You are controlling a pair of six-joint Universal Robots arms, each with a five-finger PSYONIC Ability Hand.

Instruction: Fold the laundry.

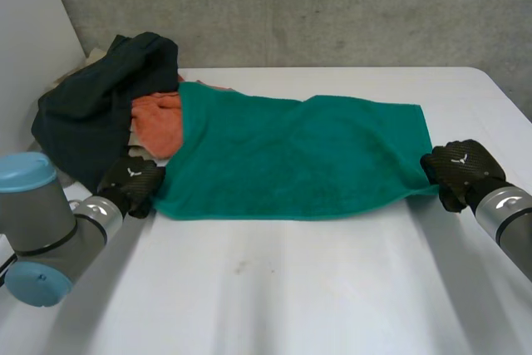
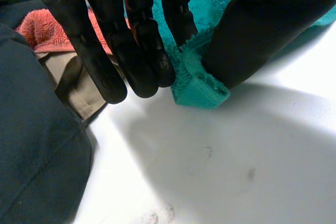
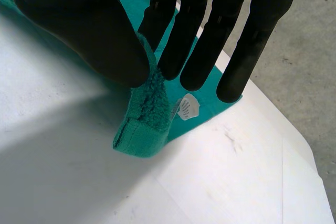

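Note:
A teal towel point(image 1: 299, 160) lies spread across the white table point(image 1: 274, 288), its far left part resting on the laundry pile. My left hand point(image 1: 131, 182) is at the towel's near left corner point(image 2: 202, 87); there the thumb and straight fingers point(image 2: 142, 51) pinch the corner. My right hand point(image 1: 459, 170) is at the near right corner point(image 3: 144, 129), and its thumb presses that corner against the fingers point(image 3: 197, 40). A small white label point(image 3: 186, 107) shows on the towel by the right fingertips.
A pile of laundry sits at the back left: a dark blue-green garment point(image 1: 100, 97), an orange towel point(image 1: 158, 120) and a beige cloth point(image 2: 73, 85). A grey floor shows behind the table. The table's right edge point(image 1: 515, 97) lies just beyond my right hand.

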